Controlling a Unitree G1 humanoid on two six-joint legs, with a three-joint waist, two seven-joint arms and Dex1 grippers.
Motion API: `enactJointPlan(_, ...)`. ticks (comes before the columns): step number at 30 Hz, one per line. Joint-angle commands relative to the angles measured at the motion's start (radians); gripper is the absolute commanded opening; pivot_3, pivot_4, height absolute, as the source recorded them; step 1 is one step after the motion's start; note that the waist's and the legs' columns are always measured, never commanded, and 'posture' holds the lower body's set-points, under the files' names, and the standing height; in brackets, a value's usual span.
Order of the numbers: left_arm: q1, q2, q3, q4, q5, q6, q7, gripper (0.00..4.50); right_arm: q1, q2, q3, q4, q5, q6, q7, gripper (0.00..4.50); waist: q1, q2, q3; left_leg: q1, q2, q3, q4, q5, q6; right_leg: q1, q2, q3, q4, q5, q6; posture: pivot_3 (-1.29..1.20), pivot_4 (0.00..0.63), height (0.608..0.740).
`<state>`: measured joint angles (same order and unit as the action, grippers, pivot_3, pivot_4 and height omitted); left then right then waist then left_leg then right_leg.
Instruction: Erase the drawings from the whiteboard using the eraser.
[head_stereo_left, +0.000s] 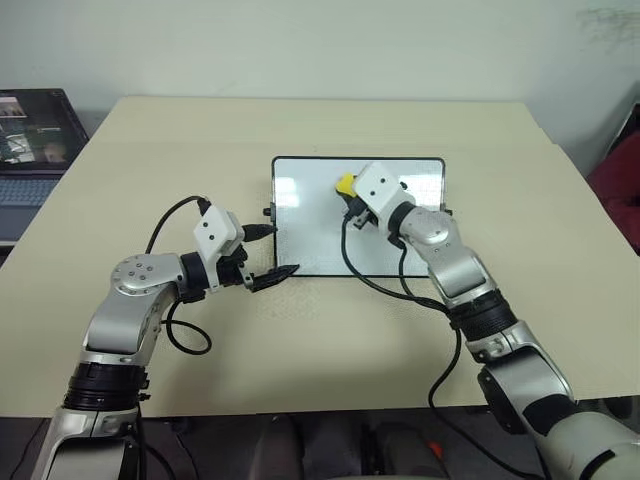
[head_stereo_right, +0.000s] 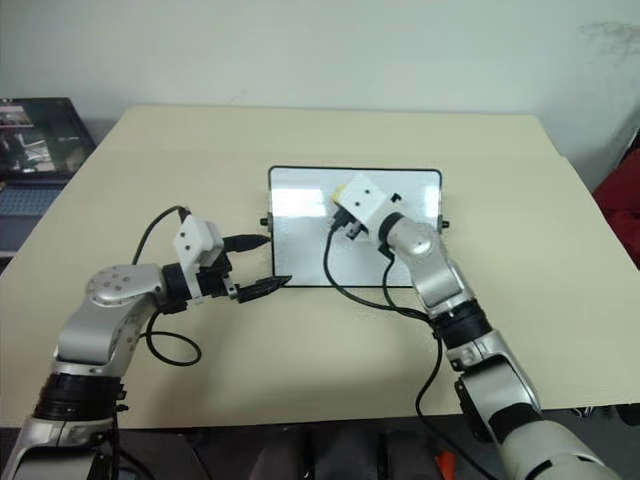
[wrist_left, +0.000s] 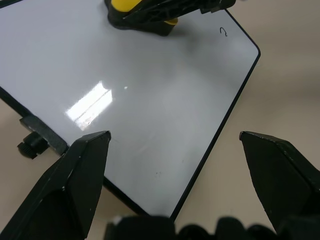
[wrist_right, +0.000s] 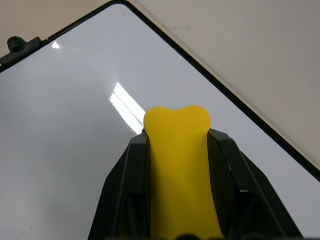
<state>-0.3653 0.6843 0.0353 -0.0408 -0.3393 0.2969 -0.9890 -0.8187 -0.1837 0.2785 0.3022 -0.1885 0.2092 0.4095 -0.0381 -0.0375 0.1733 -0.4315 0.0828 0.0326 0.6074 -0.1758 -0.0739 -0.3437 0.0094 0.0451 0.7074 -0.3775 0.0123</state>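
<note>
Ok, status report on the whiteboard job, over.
Right gripper shut on eraser, over whiteboard. Left gripper open at board's left edge. One small hook mark left near a corner. Nothing in the way.

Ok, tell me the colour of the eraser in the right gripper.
Yellow. The eraser shows best in the right wrist view, pinched in the right gripper.

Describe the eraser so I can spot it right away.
Find the white-surfaced whiteboard in the middle of the beige table. Over its far half, the right gripper pinches the eraser, the only yellow thing there.
</note>
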Motion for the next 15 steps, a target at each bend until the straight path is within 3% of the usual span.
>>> enactJointPlan(1,0.002,0.007,0.018,-0.034,-0.002,-0.017,0.007,4.50,0.012,0.013,0.017,0.037,-0.010,-0.032,0.003,1.20,-0.002,0.000,0.000,0.000,0.000,0.000,0.000,0.000,0.000,0.000,0.000,0.000,0.000,0.000,0.000,0.00,0.150,0.740)
enactJointPlan(10,0.011,-0.003,0.013,-0.050,-0.008,-0.010,0.019,4.50,0.198,0.025,0.143,-0.022,-0.039,-0.028,0.091,1.20,-0.003,-0.001,-0.001,0.004,0.000,0.000,0.000,0.000,0.000,0.003,-0.001,-0.001,0.004,0.000,0.000,0.00,0.150,0.740)
enactJointPlan(15,0.003,-0.013,0.003,-0.048,-0.007,-0.012,0.021,4.50,0.192,0.025,0.103,-0.117,-0.022,-0.005,0.086,1.19,-0.003,-0.001,-0.001,0.008,0.000,0.000,0.001,0.001,0.001,0.006,-0.001,-0.001,0.006,0.000,0.000,0.00,0.150,0.740)
